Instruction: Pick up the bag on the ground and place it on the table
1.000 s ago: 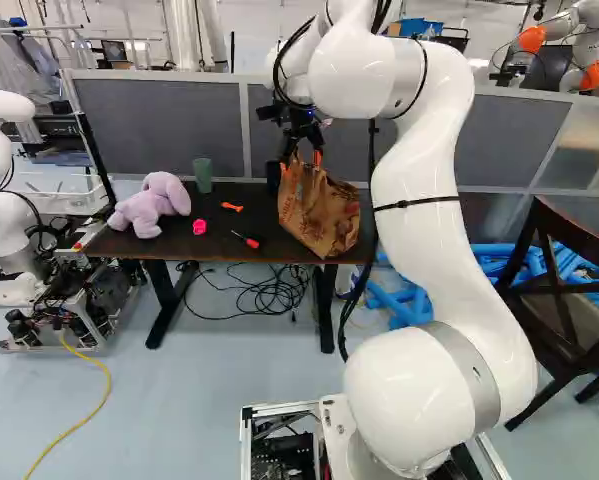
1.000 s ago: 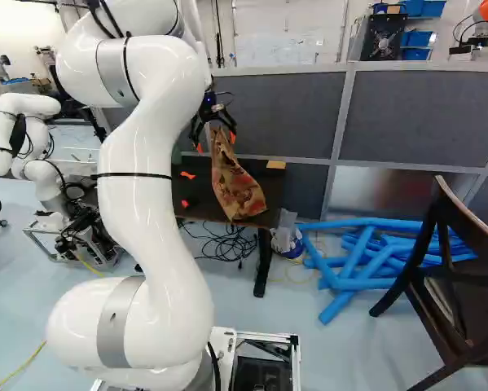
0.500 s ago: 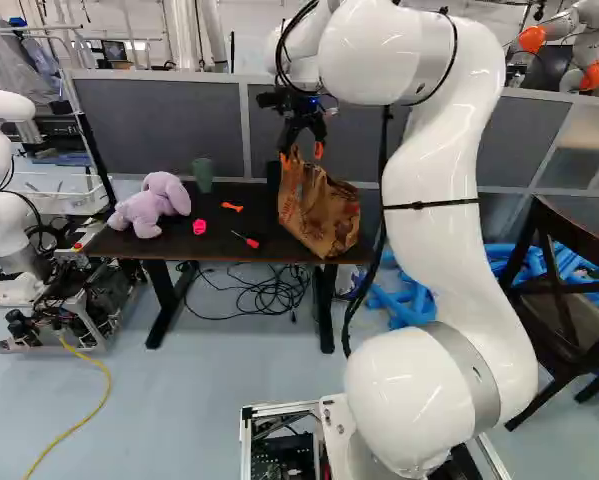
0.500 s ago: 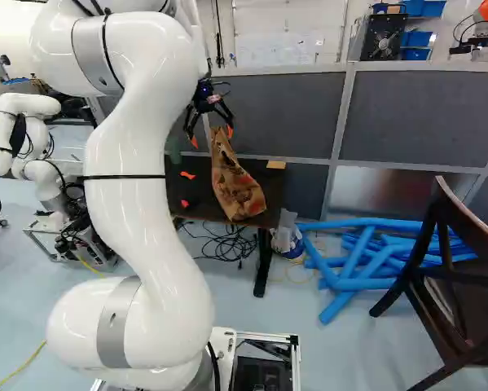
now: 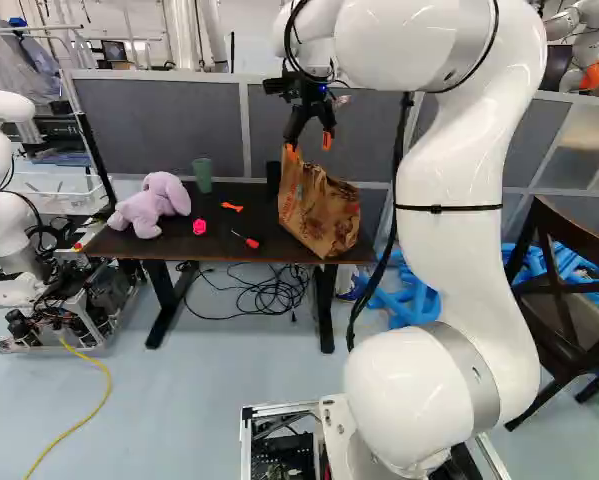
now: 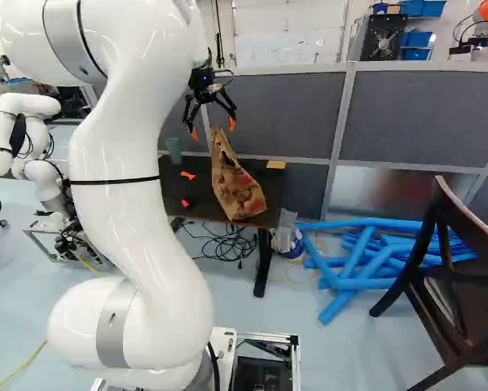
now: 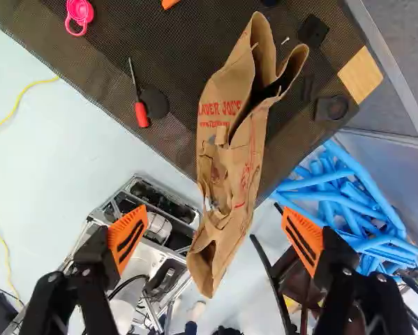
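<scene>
1. Paper bag [image 5: 319, 215] is on the desk [image 5: 179, 246], not on the ground. Pick-up and placing both look done.
2. It's at the desk's right-hand part as the left base view has it, with the green cup [image 5: 202, 175] and purple plush toy [image 5: 152, 205] off to its left there.
3. Hand [image 5: 309, 144] is spread wide, nothing pinched. Fingertips sit above the bag's top, apart from it as far as I can see from here.
4. Left to do, my guess: only backing the arm [image 6: 138, 163] off without snagging the paper. Nearly finished, I'd call it.
5. Bag leans and looks rumpled. Seems to hold itself up, but a brush from the hand could tip it, being light paper near the desk edge.
6. Containers: the bag first. Wrist view gives dark gaps among its folds; no contents I can make out, so full or empty, can't tell.
7. Green cup: upright towards the back of the desk, inside not visible from here.
8. Blue bins [image 6: 415, 38] behind the partition [image 6: 423, 114]: can't see what they hold.
</scene>
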`<state>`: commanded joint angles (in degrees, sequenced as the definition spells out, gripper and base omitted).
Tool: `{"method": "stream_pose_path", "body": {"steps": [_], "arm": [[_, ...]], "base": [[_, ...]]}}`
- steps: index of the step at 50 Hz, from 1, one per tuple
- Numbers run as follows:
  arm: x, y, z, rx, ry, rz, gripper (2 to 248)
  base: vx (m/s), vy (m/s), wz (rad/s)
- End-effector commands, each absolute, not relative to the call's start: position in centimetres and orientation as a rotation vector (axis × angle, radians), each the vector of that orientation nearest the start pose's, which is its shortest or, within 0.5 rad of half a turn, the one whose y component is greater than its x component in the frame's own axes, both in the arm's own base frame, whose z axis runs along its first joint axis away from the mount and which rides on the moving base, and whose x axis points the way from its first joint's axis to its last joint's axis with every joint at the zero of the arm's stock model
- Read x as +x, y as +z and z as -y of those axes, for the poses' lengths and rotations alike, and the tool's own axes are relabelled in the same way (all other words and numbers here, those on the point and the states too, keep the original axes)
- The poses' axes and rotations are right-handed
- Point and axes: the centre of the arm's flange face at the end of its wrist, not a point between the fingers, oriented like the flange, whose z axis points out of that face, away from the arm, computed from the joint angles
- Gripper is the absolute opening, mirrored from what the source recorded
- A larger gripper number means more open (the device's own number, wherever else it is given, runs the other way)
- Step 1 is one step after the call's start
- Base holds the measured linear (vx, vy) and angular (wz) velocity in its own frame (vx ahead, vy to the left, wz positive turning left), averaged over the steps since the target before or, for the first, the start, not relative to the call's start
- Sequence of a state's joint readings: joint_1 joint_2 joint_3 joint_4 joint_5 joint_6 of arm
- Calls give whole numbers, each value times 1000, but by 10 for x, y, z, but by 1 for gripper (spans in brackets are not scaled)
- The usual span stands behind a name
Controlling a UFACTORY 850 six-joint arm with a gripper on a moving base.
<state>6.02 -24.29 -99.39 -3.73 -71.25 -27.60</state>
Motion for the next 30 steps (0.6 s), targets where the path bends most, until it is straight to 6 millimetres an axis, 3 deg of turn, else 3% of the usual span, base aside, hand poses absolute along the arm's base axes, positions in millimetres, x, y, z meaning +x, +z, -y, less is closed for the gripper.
{"method": "stream_pose_path", "body": {"steps": [9, 30], "arm": [[607, 676, -58, -3071, -111, 957, 247], [605, 677, -58, -3071, -114, 957, 247]], "base": [[0, 0, 0], [0, 0, 0]]}}
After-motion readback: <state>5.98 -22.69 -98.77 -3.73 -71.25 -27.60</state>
